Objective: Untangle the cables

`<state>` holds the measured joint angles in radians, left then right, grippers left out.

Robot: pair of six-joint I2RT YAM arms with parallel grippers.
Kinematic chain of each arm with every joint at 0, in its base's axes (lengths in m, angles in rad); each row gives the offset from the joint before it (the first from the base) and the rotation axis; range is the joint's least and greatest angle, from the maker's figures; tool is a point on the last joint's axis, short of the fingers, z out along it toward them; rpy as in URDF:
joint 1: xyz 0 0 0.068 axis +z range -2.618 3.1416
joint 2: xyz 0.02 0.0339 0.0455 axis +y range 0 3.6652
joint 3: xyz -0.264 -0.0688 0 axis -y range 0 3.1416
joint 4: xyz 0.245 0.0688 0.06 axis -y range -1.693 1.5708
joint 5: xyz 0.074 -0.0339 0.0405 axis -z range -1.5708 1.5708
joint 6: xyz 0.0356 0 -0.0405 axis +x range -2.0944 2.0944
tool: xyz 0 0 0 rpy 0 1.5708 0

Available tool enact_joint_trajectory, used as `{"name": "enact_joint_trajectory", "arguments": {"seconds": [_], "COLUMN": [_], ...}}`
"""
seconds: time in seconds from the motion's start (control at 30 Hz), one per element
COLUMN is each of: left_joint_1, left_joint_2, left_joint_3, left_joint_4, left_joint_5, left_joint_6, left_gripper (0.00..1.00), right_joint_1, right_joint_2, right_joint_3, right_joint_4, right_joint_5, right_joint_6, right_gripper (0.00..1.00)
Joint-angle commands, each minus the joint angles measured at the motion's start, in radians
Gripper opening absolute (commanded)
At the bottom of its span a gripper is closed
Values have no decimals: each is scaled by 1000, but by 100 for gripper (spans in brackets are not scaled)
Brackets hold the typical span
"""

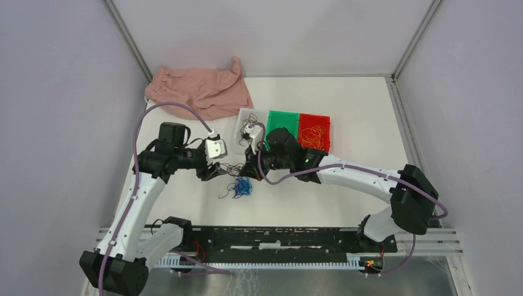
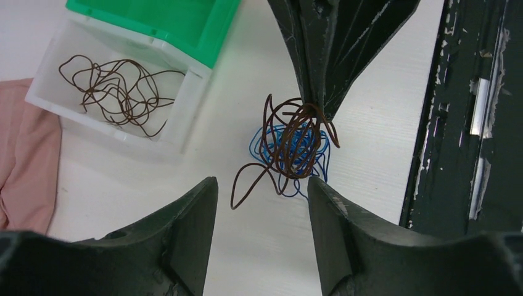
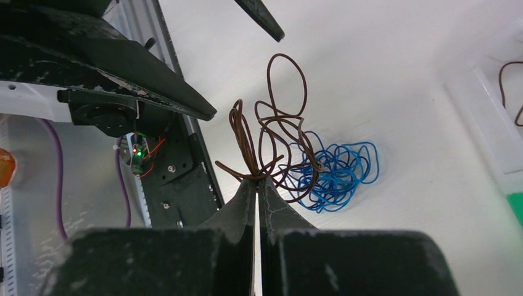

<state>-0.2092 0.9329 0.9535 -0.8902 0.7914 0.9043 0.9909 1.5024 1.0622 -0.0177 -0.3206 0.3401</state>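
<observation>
Hanging from the pinched-shut tips of the right gripper (image 3: 256, 180) well above the table (image 3: 401, 74), the brown cable (image 3: 266, 132) looks light and springy, maybe snagged on the blue cable (image 3: 336, 176) lying beneath, so the left gripper (image 2: 261, 185) — jaws apart, empty — should pinch its free lower loop.

Place: probably a robotics lab | Evidence: grey panel walls (image 1: 55, 92), aluminium frame (image 1: 128, 38), white table (image 1: 358, 98)

From above, the brown cable (image 1: 233, 168) is too thin to trace, and the right arm (image 1: 284, 148) covers part of the white bin (image 1: 245, 116). In the left wrist view, the pink cloth (image 2: 24, 160) and green bin (image 2: 185, 24) run off the edges. Whether brown loops hook into the blue cable (image 3: 338, 176) is impossible to tell.
</observation>
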Motion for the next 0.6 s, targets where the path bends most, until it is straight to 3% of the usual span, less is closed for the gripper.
{"name": "enact_joint_trajectory", "arguments": {"seconds": [0.0, 0.2, 0.37, 0.5, 0.57], "left_joint_1": [-2, -8, -12, -12, -13], "left_joint_2": [0, 14, 12, 6, -5], "left_joint_3": [48, 57, 59, 79, 83], "left_joint_4": [-69, -75, -75, -75, -71], "left_joint_5": [94, 125, 154, 165, 172], "left_joint_6": [138, 134, 130, 88, 75], "left_gripper": [59, 43, 23, 15, 6], "right_joint_1": [-3, -2, -2, -10, -27], "right_joint_2": [-13, -7, 3, -16, -33], "right_joint_3": [63, 66, 54, 19, -12], "right_joint_4": [31, 62, 122, 154, 192], "right_joint_5": [-101, -127, -146, -110, -106], "right_joint_6": [2, 29, 78, 99, 128], "right_gripper": [0, 0, 0, 0, 1]}}
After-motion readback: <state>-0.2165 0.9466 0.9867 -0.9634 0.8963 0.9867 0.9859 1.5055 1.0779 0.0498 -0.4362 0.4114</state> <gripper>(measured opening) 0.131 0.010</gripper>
